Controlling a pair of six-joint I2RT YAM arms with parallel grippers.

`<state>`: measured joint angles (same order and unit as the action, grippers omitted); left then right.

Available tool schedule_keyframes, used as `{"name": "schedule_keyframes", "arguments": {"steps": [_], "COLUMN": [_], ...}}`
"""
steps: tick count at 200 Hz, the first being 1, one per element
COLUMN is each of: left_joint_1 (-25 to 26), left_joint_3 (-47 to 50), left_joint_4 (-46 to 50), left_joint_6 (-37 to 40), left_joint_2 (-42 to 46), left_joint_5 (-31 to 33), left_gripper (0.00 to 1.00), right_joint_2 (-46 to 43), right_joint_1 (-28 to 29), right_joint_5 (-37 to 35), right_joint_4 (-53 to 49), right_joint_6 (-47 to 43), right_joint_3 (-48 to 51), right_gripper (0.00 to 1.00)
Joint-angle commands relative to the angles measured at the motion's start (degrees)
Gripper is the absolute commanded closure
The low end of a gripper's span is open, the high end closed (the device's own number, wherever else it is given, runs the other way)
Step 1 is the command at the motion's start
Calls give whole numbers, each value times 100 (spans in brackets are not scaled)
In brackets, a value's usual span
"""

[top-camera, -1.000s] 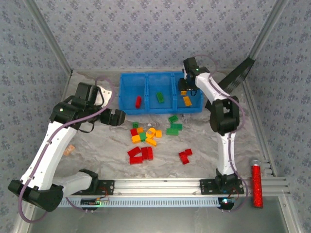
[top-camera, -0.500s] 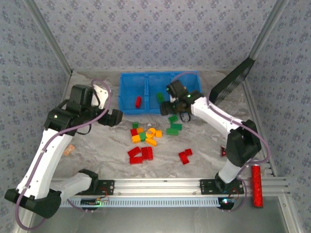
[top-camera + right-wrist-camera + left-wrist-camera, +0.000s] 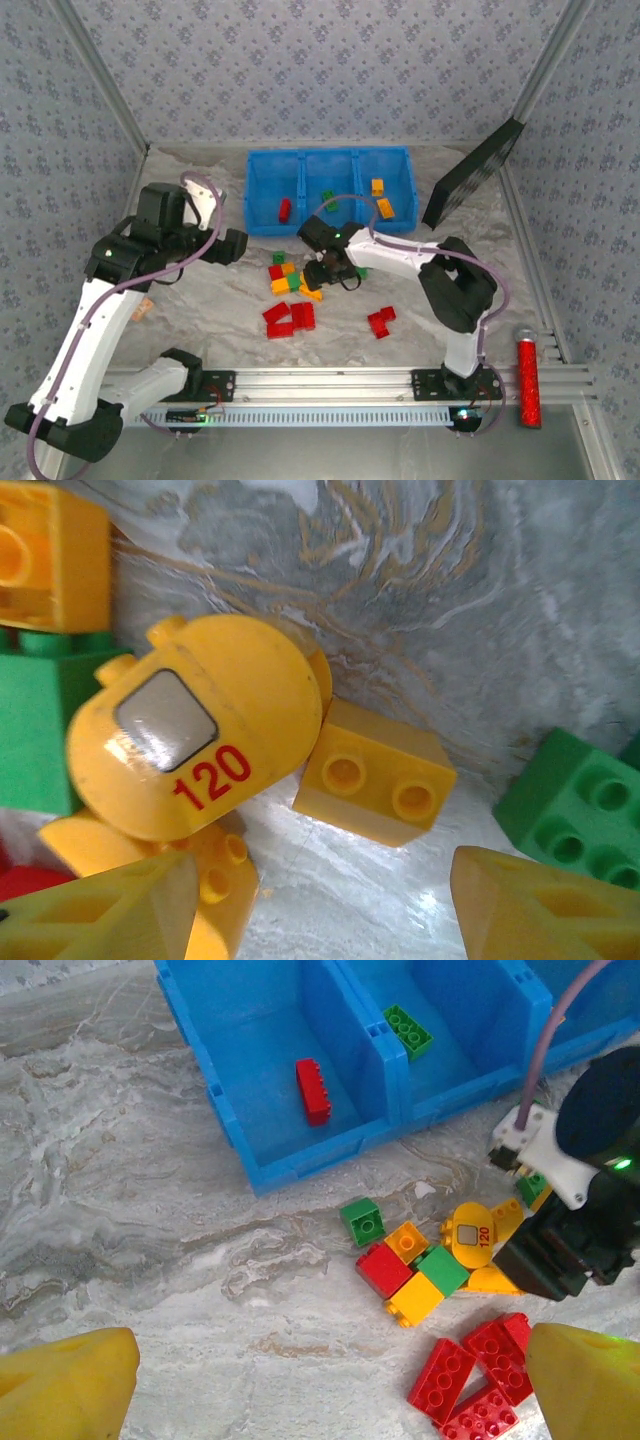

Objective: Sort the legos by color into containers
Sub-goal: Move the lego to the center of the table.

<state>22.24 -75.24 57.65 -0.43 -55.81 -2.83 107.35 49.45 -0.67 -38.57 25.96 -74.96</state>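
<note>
Marbled table [image 3: 200, 310], flowered walls [image 3: 320, 70]; red, green, yellow legos [image 3: 415, 1280] before the containers [image 3: 310, 1155] — left gripper [image 3: 330, 1385], right gripper [image 3: 320, 920] spread, empty.

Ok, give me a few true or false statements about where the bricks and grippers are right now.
The left compartment of the blue tray holds a red brick. True.
The middle compartment holds a yellow brick. False: a green brick lies there.
The right gripper hangs open over the loose bricks on the table. True.
The left gripper grips a red brick. False: it is open and empty.
</note>
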Motion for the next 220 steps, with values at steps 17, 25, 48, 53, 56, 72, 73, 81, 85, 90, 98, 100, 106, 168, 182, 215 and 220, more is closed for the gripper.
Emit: {"name": "schedule_keyframes", "arguments": {"steps": [17, 25, 48, 53, 56, 72, 73, 81, 85, 90, 98, 100, 106, 168, 182, 215, 220], "left_joint_1": [8, 8, 7, 8, 13, 9, 9, 8, 8, 8, 4, 7, 8, 8, 8, 8, 8], "left_joint_3": [-32, -17, -17, -21, -17, -47, -50, -52, -52, -60, -63, -68, -69, -87, -105, -149, -157], "left_joint_4": [-8, -10, -8, -8, -8, -13, -10, -10, -8, -8, -8, -8, -10, -26, -26, -10, -6], "left_joint_6": [72, 64, 53, 53, 54, 53, 52, 44, 53, 56, 52, 45, 47, -28, -32, -45, -45], "left_joint_2": [131, 130, 108, 106, 101, 79, 79, 64, 62, 55, 44, 40, 27, -91, -129, -218, -227], "left_joint_5": [125, 125, 117, 116, 116, 105, 106, 103, 91, 91, 99, 99, 98, 38, 24, -7, -7], "left_gripper": [1, 1, 1, 1, 1, 1, 1, 1, 1, 1, 1, 1, 1, 1, 1, 1, 1], "right_joint_2": [261, 293, 411, 437, 460, 540, 541, 558, 559, 564, 568, 568, 576, 514, 579, 790, 800], "right_joint_1": [47, 56, 56, 56, 48, 41, 40, 22, 17, -11, -51, -61, -102, -370, -381, -406, -409], "right_joint_5": [-246, -300, -430, -450, -466, -557, -562, -584, -586, -587, -584, -584, -588, -387, -268, -142, -108], "right_joint_4": [-193, -182, -194, -207, -210, -283, -283, -274, -268, -258, -250, -248, -248, 167, 233, 356, 378], "right_joint_6": [-38, -38, -72, -81, -88, -130, -137, -169, -175, -186, -204, -205, -213, -402, -433, -475, -489], "right_joint_3": [-224, -221, -247, -241, -254, -295, -297, -283, -281, -265, -248, -247, -237, -198, -285, -430, -433], "right_gripper": [34, 35, 39, 40, 41, 48, 48, 51, 53, 54, 55, 55, 56, 46, 43, 38, 38]}}
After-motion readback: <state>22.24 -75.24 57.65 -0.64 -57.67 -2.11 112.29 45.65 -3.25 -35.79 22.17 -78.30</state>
